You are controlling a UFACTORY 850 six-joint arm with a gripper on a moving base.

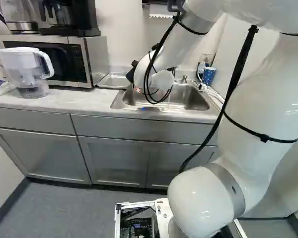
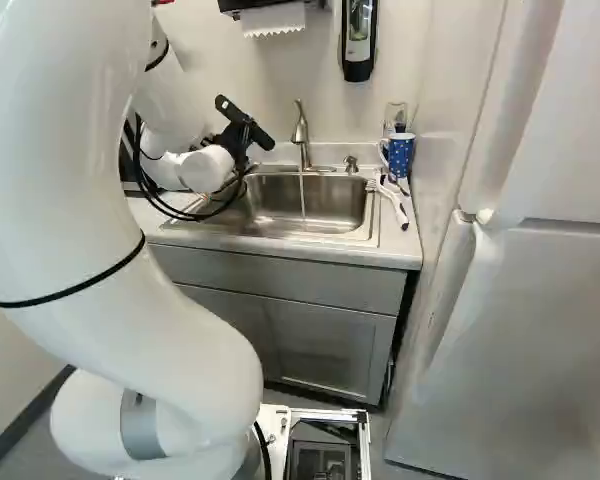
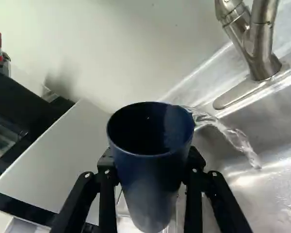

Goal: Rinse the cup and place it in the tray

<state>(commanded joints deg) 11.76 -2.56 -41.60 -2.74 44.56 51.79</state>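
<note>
Gripper: the gripper (image 2: pixel 246 124) is closed on the cup, one finger against each side; in the right base view it is above the left rear part of the sink.
Cup: the dark blue cup (image 3: pixel 153 179) sits between the fingers, its open mouth and inner wall exposed to the wrist view.
Water at cup: a clear stream (image 3: pixel 234 137) extends from the rim on the faucet side, out over the sink.
Faucet: the faucet (image 2: pixel 301 135) is running; a thin column of water drops from the spout into the sink (image 2: pixel 330 208).
Tray: the metal tray (image 1: pixel 114 80) lies on the counter (image 1: pixel 59 102), between the microwave (image 1: pixel 92 54) and the sink; the cup is out of it, in the grip.
Counter, right end: a patterned blue mug (image 2: pixel 401 155) stands behind the white brush (image 2: pixel 393 205).
Counter, left end: a clear and white pitcher (image 1: pixel 25 74) stands in front of the microwave.
</note>
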